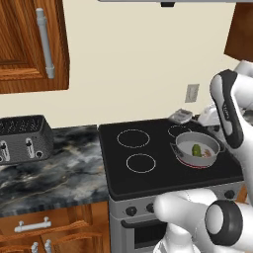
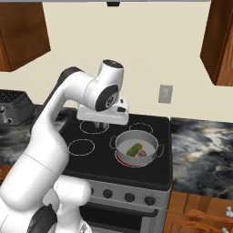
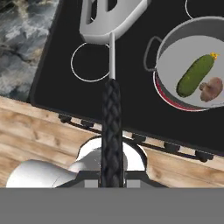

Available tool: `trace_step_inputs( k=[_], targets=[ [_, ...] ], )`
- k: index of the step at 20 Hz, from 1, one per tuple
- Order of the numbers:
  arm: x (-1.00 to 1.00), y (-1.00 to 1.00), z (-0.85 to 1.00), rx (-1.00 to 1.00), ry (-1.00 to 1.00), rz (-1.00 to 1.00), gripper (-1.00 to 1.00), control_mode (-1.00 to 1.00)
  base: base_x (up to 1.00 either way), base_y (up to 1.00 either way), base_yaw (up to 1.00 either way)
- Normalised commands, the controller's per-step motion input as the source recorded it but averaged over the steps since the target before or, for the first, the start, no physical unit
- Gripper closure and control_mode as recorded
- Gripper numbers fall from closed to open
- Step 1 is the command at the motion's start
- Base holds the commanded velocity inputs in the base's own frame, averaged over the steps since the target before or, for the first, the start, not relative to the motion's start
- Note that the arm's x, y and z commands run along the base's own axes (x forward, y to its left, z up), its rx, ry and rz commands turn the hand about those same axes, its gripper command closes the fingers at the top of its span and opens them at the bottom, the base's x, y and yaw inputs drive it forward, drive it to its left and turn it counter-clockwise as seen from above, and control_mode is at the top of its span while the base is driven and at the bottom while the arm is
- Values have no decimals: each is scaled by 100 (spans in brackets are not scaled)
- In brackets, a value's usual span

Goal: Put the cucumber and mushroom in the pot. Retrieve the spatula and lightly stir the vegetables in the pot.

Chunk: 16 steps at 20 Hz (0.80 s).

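Note:
My gripper (image 3: 111, 182) is shut on the black braided handle of the spatula (image 3: 110, 83). Its silver slotted head (image 3: 111, 19) hangs over the stove's left burners, to the left of the pot. In the right base view the gripper (image 2: 102, 124) hovers above the cooktop, just behind and left of the pot (image 2: 123, 141). The grey pot (image 3: 175, 43) stands on the front right burner with a red ring under it. Inside it lie the green cucumber (image 3: 195, 75) and, beside it, the brown mushroom (image 3: 211, 88). From the left base camera, the pot (image 1: 184, 140) holds the cucumber (image 1: 196, 149) and the mushroom (image 1: 207, 154).
The black cooktop (image 1: 148, 173) has knobs along its front edge. A dark toaster (image 1: 24, 138) stands on the marble counter to the left. More marble counter (image 2: 200, 145) lies right of the stove. Wooden cabinets hang above on both sides, and a wall outlet (image 2: 165, 93) sits behind the stove.

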Motion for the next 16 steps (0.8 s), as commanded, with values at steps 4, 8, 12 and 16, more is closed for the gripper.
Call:
trace_step_inputs(
  k=[4, 8, 12, 16],
  targets=[
    [-1, -12, 6, -6, 9, -17, 100, -100, 0, 0, 0],
    [0, -3, 0, -5, 14, -27, 100, -100, 0, 0, 0],
    [0, -5, 0, -1, 19, -23, 100, -100, 0, 0, 0],
    [4, -2, -6, -2, 29, -12, 100, -100, 0, 0, 0]
  ],
)
